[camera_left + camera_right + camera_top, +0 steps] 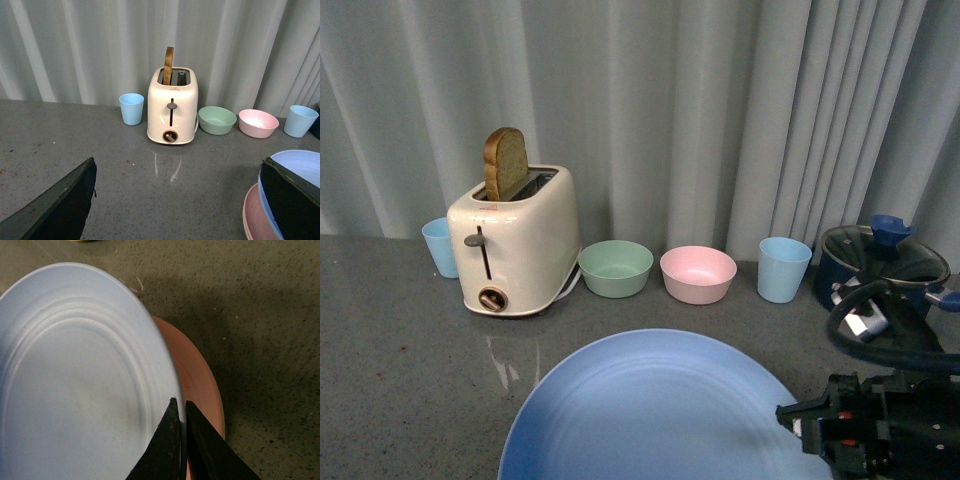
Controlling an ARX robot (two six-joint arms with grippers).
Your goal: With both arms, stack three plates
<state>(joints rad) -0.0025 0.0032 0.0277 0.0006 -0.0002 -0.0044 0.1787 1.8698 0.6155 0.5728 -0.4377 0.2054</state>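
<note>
The light blue plate (650, 410) fills the near middle of the front view, held above the pink plate. My right gripper (181, 407) is shut on its rim, one finger on each side. The pink plate (197, 375) lies under it on the counter, only its edge showing. In the left wrist view the blue plate (300, 167) and the pink plate (252, 217) show at one side. My left gripper (177, 200) is open and empty over bare counter, apart from the plates. The right arm (880, 420) shows at the front view's lower right. The beige plate is not in view.
Along the curtain stand a cream toaster (515, 245) with a bread slice (506, 162), two light blue cups (440, 246) (784, 268), a green bowl (615, 267), a pink bowl (698, 273) and a dark blue lidded pot (880, 262).
</note>
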